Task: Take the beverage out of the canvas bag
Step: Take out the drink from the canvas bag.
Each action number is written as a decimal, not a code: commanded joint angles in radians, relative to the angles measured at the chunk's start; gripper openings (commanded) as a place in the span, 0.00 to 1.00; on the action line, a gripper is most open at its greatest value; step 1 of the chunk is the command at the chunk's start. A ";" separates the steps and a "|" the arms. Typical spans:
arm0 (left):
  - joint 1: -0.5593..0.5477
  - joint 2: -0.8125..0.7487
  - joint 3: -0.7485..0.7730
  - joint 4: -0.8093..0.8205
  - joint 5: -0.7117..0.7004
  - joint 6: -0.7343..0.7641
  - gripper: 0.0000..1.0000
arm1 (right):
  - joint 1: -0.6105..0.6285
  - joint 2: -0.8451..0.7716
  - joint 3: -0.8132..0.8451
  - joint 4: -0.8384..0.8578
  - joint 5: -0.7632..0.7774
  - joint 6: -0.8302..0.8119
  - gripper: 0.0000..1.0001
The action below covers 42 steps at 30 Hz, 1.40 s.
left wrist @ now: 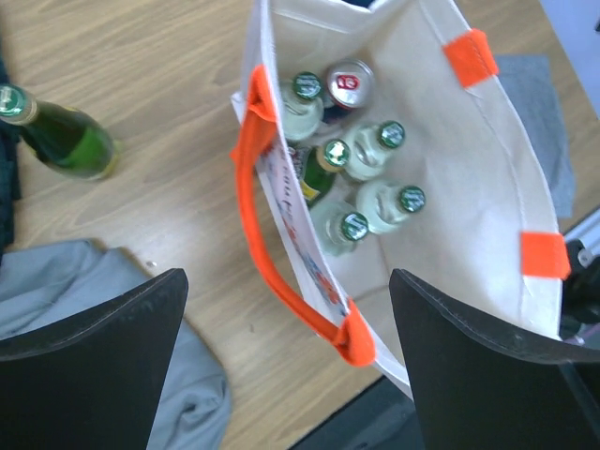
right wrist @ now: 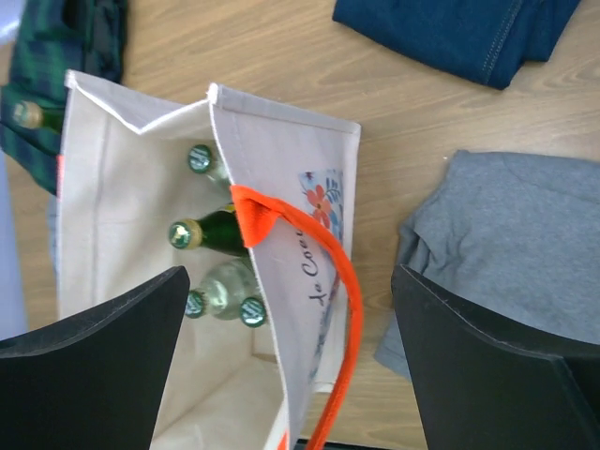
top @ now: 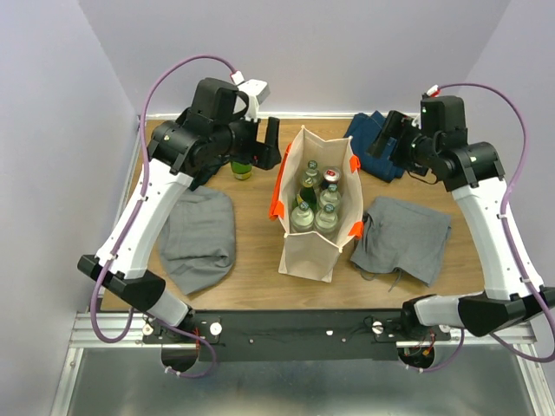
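- Nearest us, two grey cloths lie flat either side of the canvas bag. We ignore them.
- The bag stands upright mid-table between the arms, mouth open.
- Inside, near end first: clear bottles, then a dark green bottle, then a red-topped can at the far end. All are upright and packed close together.
- Step in hand, as we read it: pick one drink and lift it out.
- To do it well, we drop in vertically, straddle a single neck, close below the cap and pull straight up until the base clears the rim.
- Risks: the orange handles hang at the rim and could snag a finger, and tight neighbours may tip.
- left gripper: jaws spread wide, holding nothing, hovering just off the bag's far-left corner. The drinks sit below it, toward the near-right.
- right gripper: jaws also wide and empty, off the bag's far-right corner and clear of it.
- Farther back, a loose green bottle stands on the table outside the bag, by the left gripper. A blue cloth lies by the right one.
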 commanded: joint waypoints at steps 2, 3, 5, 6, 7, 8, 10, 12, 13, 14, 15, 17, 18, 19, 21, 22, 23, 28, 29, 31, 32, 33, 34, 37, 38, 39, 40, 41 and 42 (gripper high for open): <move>-0.054 0.014 0.064 -0.113 0.025 -0.028 0.97 | 0.005 0.008 0.066 -0.075 0.011 0.056 0.97; -0.060 0.020 0.071 -0.121 0.022 -0.034 0.97 | 0.003 0.011 0.069 -0.075 0.004 0.057 0.97; -0.080 0.028 0.099 -0.150 0.036 -0.047 0.97 | 0.005 0.028 0.101 -0.093 -0.007 0.052 0.97; -0.086 0.028 0.096 -0.153 0.047 -0.051 0.97 | 0.003 0.039 0.104 -0.099 -0.021 0.045 0.96; -0.094 0.026 0.090 -0.153 0.054 -0.050 0.97 | 0.005 0.037 0.100 -0.102 -0.021 0.043 0.96; -0.106 0.023 0.065 -0.155 0.056 -0.044 0.96 | 0.005 0.033 0.085 -0.096 -0.019 0.037 0.96; -0.151 0.011 0.022 -0.144 0.036 -0.013 0.94 | 0.003 -0.010 -0.013 -0.031 -0.030 0.007 0.96; -0.185 -0.006 -0.027 -0.133 -0.017 -0.004 0.92 | 0.005 -0.055 -0.117 0.019 -0.027 -0.012 0.96; -0.214 -0.013 -0.048 -0.118 -0.030 -0.002 0.93 | 0.003 -0.099 -0.148 0.068 -0.030 -0.020 0.96; -0.226 -0.017 -0.076 -0.094 -0.060 -0.004 0.92 | 0.005 -0.124 -0.177 0.092 -0.039 -0.032 0.96; -0.246 -0.042 -0.099 -0.069 -0.082 -0.004 0.92 | 0.005 -0.147 -0.216 0.120 -0.047 -0.058 0.96; -0.297 -0.073 -0.151 0.012 -0.120 -0.008 0.94 | 0.005 -0.227 -0.309 0.188 -0.078 -0.079 0.96; -0.307 -0.095 -0.160 0.031 -0.122 -0.020 0.93 | 0.005 -0.253 -0.329 0.198 -0.096 -0.099 0.96; -0.315 -0.110 -0.177 0.087 -0.107 -0.028 0.95 | 0.005 -0.271 -0.355 0.214 -0.105 -0.104 0.96; -0.321 -0.119 -0.194 0.108 -0.053 -0.062 0.97 | 0.005 -0.299 -0.343 0.188 -0.145 -0.122 0.96; -0.324 -0.113 -0.193 0.108 -0.035 -0.067 0.97 | 0.005 -0.303 -0.337 0.162 -0.167 -0.129 0.97; -0.336 -0.106 -0.194 0.100 -0.028 -0.068 0.97 | 0.005 -0.316 -0.346 0.152 -0.190 -0.135 0.97; -0.418 -0.055 -0.222 0.106 -0.130 -0.059 0.95 | 0.005 -0.371 -0.444 0.140 -0.289 -0.152 0.96; -0.430 -0.043 -0.199 0.100 -0.130 -0.062 0.95 | 0.003 -0.379 -0.458 0.139 -0.303 -0.153 0.96; -0.455 -0.005 -0.173 0.097 -0.146 -0.056 0.95 | 0.005 -0.383 -0.472 0.111 -0.340 -0.164 0.96; -0.459 0.011 -0.145 0.086 -0.153 -0.054 0.95 | 0.005 -0.386 -0.475 0.102 -0.348 -0.167 0.96; -0.467 0.041 -0.133 0.082 -0.159 -0.053 0.95 | 0.005 -0.388 -0.481 0.093 -0.357 -0.173 0.96; -0.475 0.057 -0.121 0.075 -0.166 -0.051 0.95 | 0.003 -0.392 -0.483 0.076 -0.371 -0.185 0.96; -0.490 0.100 -0.087 0.059 -0.193 -0.054 0.93 | 0.005 -0.402 -0.495 0.056 -0.418 -0.196 0.96; -0.496 0.108 -0.082 0.057 -0.191 -0.056 0.93 | 0.005 -0.406 -0.498 0.050 -0.427 -0.196 0.96; -0.499 0.114 -0.084 0.060 -0.196 -0.062 0.93 | 0.003 -0.409 -0.504 0.042 -0.440 -0.196 0.96; -0.502 0.114 -0.088 0.063 -0.199 -0.067 0.93 | 0.005 -0.417 -0.511 0.037 -0.461 -0.195 0.96; -0.510 0.114 -0.102 0.066 -0.202 -0.070 0.93 | 0.005 -0.432 -0.529 0.037 -0.469 -0.191 0.96; -0.511 0.109 -0.113 0.069 -0.209 -0.079 0.93 | 0.005 -0.440 -0.535 0.036 -0.473 -0.190 0.96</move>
